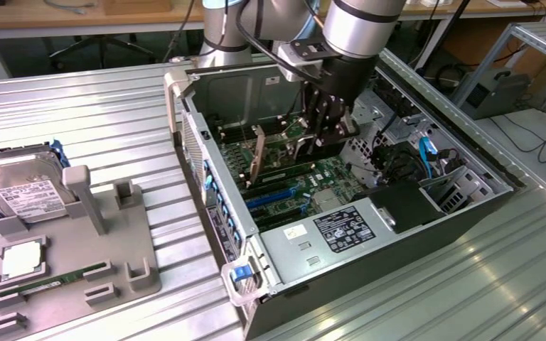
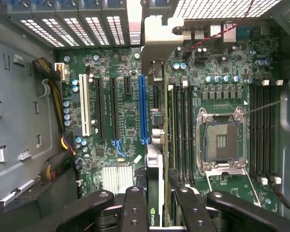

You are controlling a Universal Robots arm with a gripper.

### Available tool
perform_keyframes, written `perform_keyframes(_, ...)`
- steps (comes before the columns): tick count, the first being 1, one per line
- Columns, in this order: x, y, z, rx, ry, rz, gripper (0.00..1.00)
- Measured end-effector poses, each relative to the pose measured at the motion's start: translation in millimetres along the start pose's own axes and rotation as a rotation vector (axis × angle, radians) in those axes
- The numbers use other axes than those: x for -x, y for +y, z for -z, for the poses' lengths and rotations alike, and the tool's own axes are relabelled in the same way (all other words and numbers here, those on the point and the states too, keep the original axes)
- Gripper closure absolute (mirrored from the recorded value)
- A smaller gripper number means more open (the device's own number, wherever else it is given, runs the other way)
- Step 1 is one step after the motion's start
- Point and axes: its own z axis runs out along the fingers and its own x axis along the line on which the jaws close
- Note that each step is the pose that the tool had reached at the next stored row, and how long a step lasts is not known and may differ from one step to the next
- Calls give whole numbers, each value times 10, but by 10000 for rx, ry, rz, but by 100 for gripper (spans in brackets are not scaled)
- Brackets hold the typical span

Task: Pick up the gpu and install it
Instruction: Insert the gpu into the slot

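One gripper [image 1: 328, 135] reaches into the open computer case [image 1: 297, 245], and in the wrist view its two black fingers [image 2: 134, 208] are clamped on the gpu [image 2: 154, 169], which is seen edge-on between them with its silver bracket end toward the vented rear wall. Card stands over the green motherboard [image 2: 121, 121], just beside the long blue slot [image 2: 143, 108] and between that slot and the CPU socket [image 2: 222, 142]; contact with the board cannot be told. Well apart on the exterior view's left, a grey fixture [image 1: 121, 256] carries a hard drive [image 1: 26, 188] and a green memory stick [image 1: 50, 280].
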Motion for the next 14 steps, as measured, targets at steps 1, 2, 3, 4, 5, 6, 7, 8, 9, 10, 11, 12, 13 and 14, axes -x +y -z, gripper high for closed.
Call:
perform_keyframes(1,0,1,-17,-2,0,2,73)
perform_keyframes(2,-1,3,-33,-5,0,3,73)
perform_keyframes(3,-1,5,-47,-8,0,4,73)
perform_keyframes(4,-1,5,-52,-9,0,6,73)
perform_keyframes(5,-2,5,-52,-8,2,6,73)
perform_keyframes(6,-2,5,-52,-8,3,6,73)
perform_keyframes(7,-2,5,-52,-8,2,6,73)
perform_keyframes(8,-1,5,-53,-9,1,6,73)
perform_keyframes(9,-1,5,-53,-8,0,6,73)
perform_keyframes(10,-2,5,-53,-8,1,6,73)
perform_keyframes(11,-1,5,-54,-8,0,5,73)
perform_keyframes(12,-1,5,-57,-9,-1,6,73)
perform_keyframes(13,-2,5,-64,-10,-4,6,73)
perform_keyframes(14,-2,5,-71,-9,-2,6,73)
